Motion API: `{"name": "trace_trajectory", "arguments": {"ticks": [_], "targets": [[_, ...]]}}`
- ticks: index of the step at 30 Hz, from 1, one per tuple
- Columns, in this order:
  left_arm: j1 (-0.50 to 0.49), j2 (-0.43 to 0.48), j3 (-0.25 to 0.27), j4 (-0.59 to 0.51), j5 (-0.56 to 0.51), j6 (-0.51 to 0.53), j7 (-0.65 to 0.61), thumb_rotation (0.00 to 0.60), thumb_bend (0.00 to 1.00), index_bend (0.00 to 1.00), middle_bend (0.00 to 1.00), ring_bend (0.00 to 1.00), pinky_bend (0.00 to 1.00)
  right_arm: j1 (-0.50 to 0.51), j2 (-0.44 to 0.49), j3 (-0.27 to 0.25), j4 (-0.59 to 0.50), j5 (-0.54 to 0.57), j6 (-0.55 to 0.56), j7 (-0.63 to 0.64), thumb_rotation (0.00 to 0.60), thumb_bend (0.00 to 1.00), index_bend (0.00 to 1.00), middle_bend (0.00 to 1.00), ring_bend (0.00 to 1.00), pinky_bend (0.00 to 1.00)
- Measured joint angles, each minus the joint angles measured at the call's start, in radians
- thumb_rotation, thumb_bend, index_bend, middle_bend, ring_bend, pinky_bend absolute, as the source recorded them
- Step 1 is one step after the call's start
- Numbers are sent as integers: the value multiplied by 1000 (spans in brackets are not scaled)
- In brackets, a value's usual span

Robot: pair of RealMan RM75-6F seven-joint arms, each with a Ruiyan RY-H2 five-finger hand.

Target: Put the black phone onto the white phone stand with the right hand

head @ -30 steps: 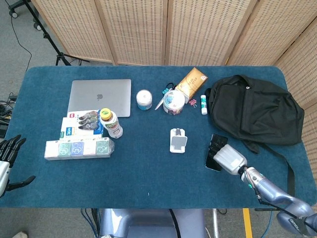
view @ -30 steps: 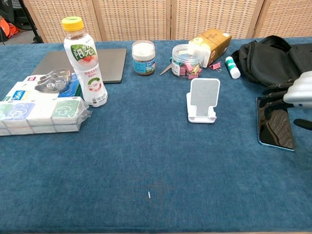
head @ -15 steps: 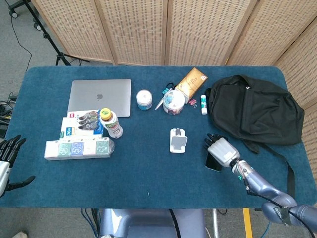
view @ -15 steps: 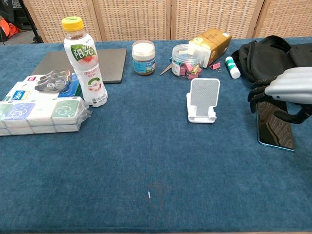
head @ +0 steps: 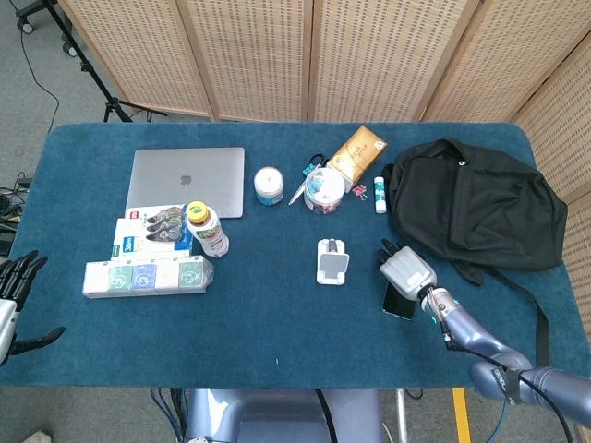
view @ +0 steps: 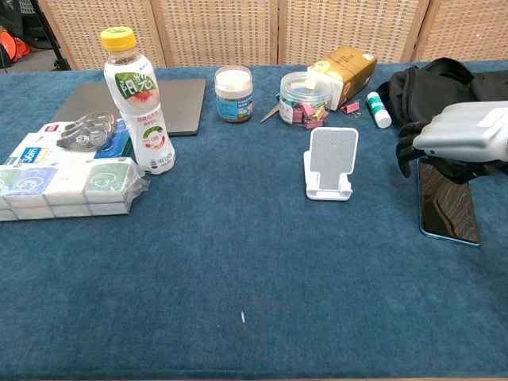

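Observation:
The black phone (view: pixel 448 210) lies flat and screen up on the blue table (view: pixel 254 278), right of the white phone stand (view: pixel 329 164). In the head view the phone (head: pixel 398 304) shows just below my right hand (head: pixel 404 268), and the stand (head: pixel 331 261) stands empty a short way to its left. My right hand (view: pixel 464 139) hovers over the phone's far end, palm down, fingers bent downward and apart, holding nothing. My left hand (head: pixel 17 280) hangs off the table's left edge with its fingers spread.
A black backpack (head: pixel 471 198) lies just behind the right hand. A clip jar (view: pixel 302 97), brown pouch (view: pixel 346 67), glue stick (view: pixel 379 109) and small jar (view: pixel 234 94) stand behind the stand. At left are a laptop (head: pixel 187 180), a bottle (view: pixel 140 99) and boxes (view: pixel 67 186).
My right hand has moved from over the phone's middle toward its far end and a little toward the stand. The phone stays flat on the table. My left hand is still.

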Motion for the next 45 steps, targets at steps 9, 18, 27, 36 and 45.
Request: {"name": "trace_trajectory", "arguments": {"ticks": [9,18,27,36,45], "targets": [[0,2,0,0,-1,0,-6,600,0,0,0,0,0,34,-49,-27,49,107,29,-127,600,1000,362,245,71,203],[-1,1,-1,-1,-2,-3,-2,600,0,0,0,0,0,68,-41,-91,62,281,59,-275,600,1000,379,264,81,203],[1,-2,3,-6,5,-1,12,600,0,0,0,0,0,71,56,-192,-7,414,96,-313,600,1000,379,265,96,203],[3,-4,5,-6,9,2,14,600,0,0,0,0,0,60,92,-243,-73,412,138,-288,600,515,303,186,96,203],[3,-5,6,-4,9,2,16,600,0,0,0,0,0,6,185,-222,-147,133,205,-28,600,0,98,17,54,203]]}}
